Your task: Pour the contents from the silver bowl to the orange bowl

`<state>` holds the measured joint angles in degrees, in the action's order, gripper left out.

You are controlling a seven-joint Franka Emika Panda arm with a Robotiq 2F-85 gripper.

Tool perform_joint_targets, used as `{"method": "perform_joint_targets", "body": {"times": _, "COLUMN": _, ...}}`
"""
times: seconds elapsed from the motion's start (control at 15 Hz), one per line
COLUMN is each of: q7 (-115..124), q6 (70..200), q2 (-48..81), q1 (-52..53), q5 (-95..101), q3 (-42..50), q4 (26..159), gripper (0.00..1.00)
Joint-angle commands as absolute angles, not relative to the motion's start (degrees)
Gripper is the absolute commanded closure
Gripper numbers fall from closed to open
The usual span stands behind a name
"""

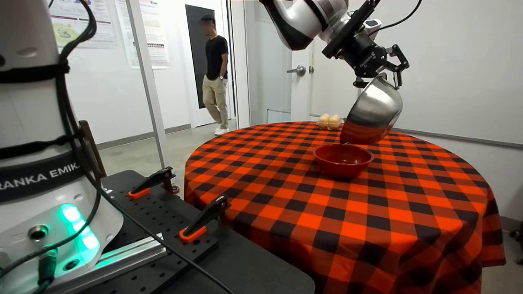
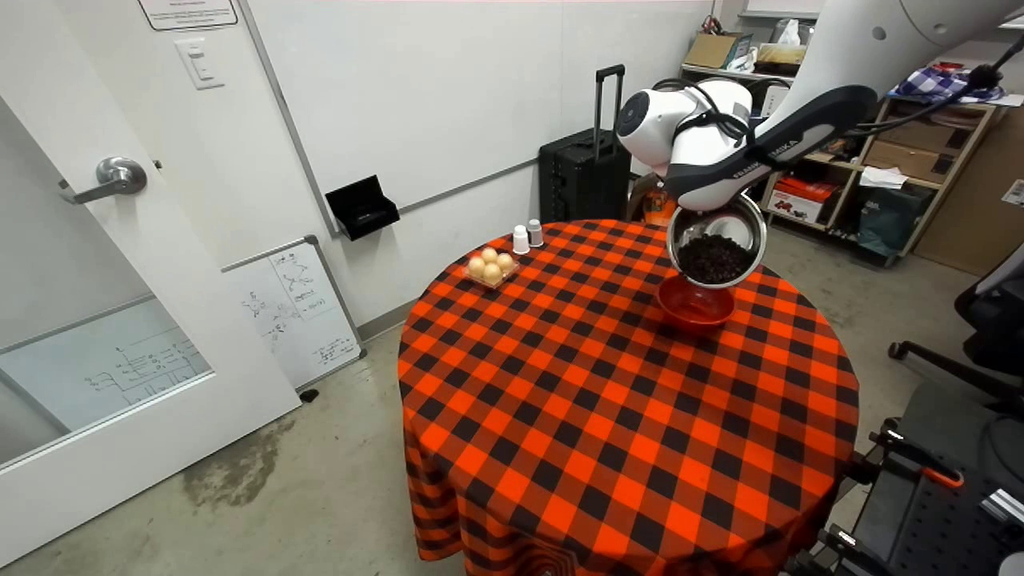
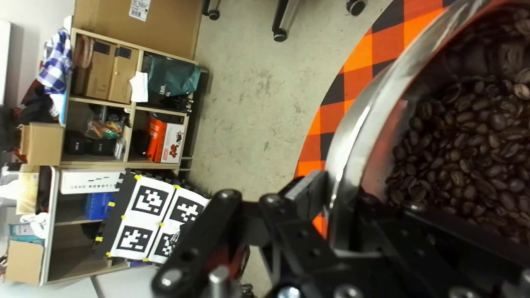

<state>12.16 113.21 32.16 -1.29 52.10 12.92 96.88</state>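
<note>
Silver bowl (image 1: pixel 378 104), just one, holds beans (image 3: pixel 463 153) past counting, its rim clamped in the gripper (image 3: pixel 341 211), and tilts above one red bowl (image 1: pixel 343 165). Two shakers (image 2: pixel 521 241) and four eggs (image 2: pixel 491 274) show on the cloth (image 2: pixel 552 408); one man (image 1: pixel 215 61) is well beyond it.

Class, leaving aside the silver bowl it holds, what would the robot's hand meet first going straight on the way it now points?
Probably the checkered tablecloth, near its edge: the hand slants down that way. The wrist view also shows floor past that edge, so depth leaves this uncertain.
</note>
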Motion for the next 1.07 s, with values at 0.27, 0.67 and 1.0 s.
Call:
{"method": "perform_joint_targets", "body": {"times": 0.27, "q7": 18.94, "q6": 106.45, "q2": 30.57, "q1": 1.10, "q5": 60.41, "q3": 10.36, "q4": 99.40, "gripper": 0.98}}
{"method": "perform_joint_targets", "body": {"times": 0.67, "q7": 21.69, "q6": 104.26, "q2": 29.93, "q1": 0.74, "q5": 62.39, "q3": 8.64, "q4": 101.23, "gripper": 0.98}}
{"method": "perform_joint_targets", "body": {"times": 1.0, "q7": 25.23, "q6": 103.67, "q2": 29.40, "q1": 0.69, "q5": 63.59, "q3": 8.62, "q4": 101.81, "gripper": 0.98}}
